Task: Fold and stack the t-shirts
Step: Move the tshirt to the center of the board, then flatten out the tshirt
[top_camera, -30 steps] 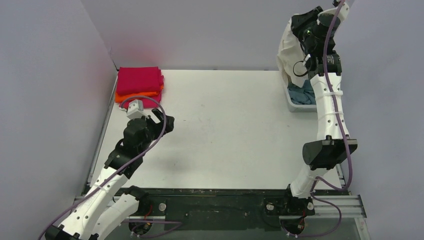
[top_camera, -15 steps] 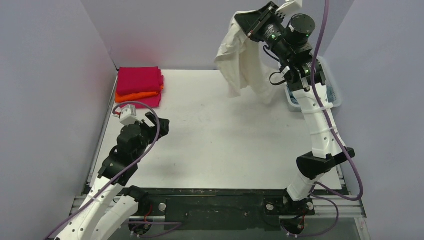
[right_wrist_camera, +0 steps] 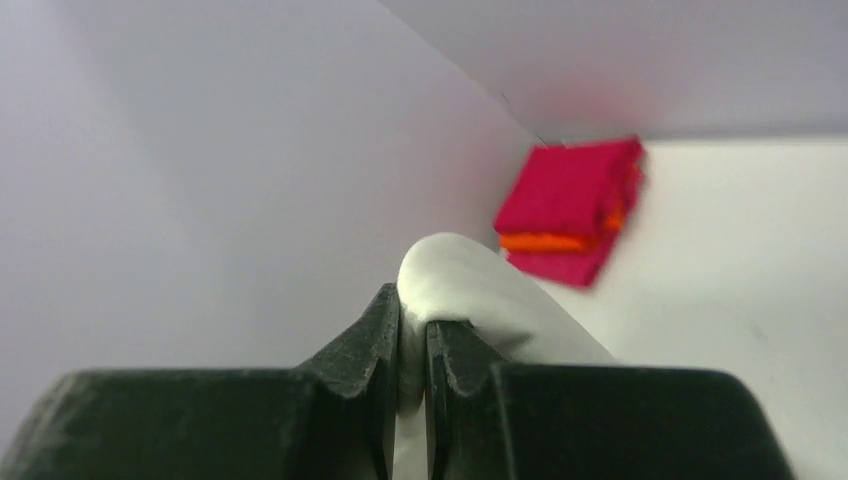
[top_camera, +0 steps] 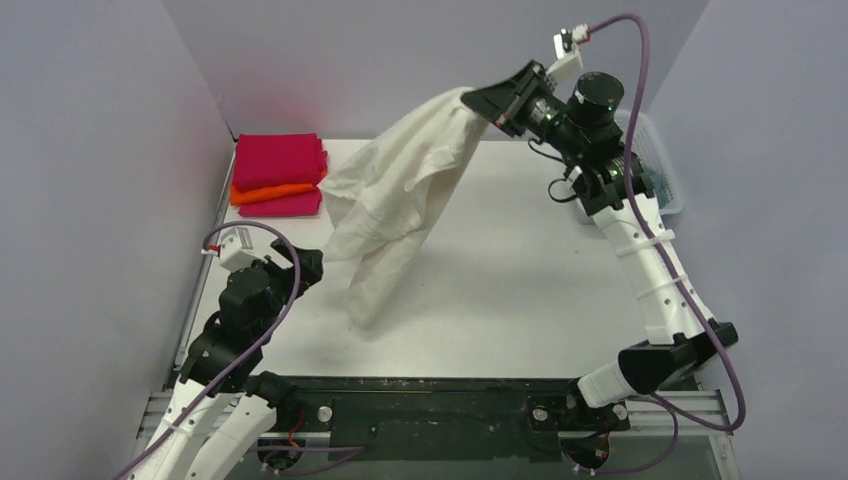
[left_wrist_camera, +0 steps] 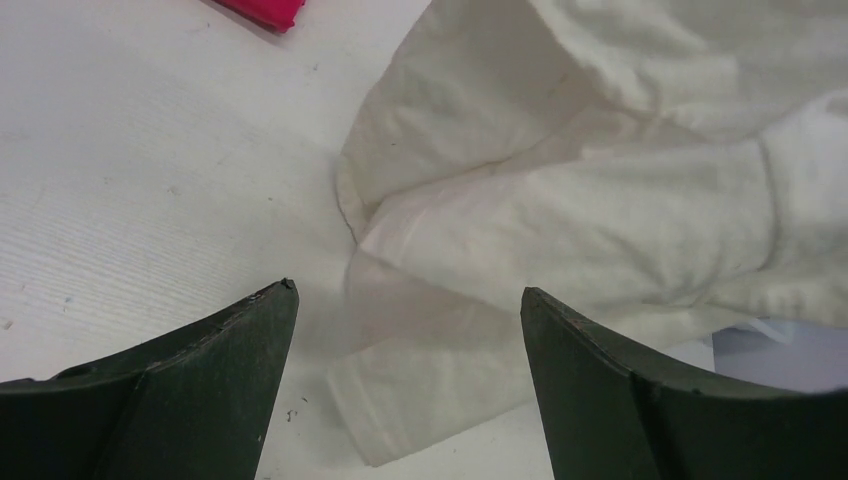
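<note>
My right gripper (top_camera: 478, 98) is shut on the cream t-shirt (top_camera: 392, 205) and holds it high over the table's middle; the cloth hangs down and to the left, its lower end touching the table. In the right wrist view the cream cloth (right_wrist_camera: 450, 280) is pinched between the shut fingers (right_wrist_camera: 412, 330). My left gripper (top_camera: 305, 265) is open and empty, low at the front left, just left of the hanging cloth (left_wrist_camera: 560, 200). A folded stack of magenta-pink and orange t-shirts (top_camera: 278, 172) lies at the back left. The grey-blue t-shirt is barely visible in the basket.
A white mesh basket (top_camera: 662, 170) stands at the back right, partly hidden behind the right arm. Grey walls close in the left, back and right sides. The table (top_camera: 520, 270) is white.
My right gripper has swung the cream t-shirt from above the basket leftward over the table, and its lower end has come down near my left gripper. My left arm has drawn back toward the front.
</note>
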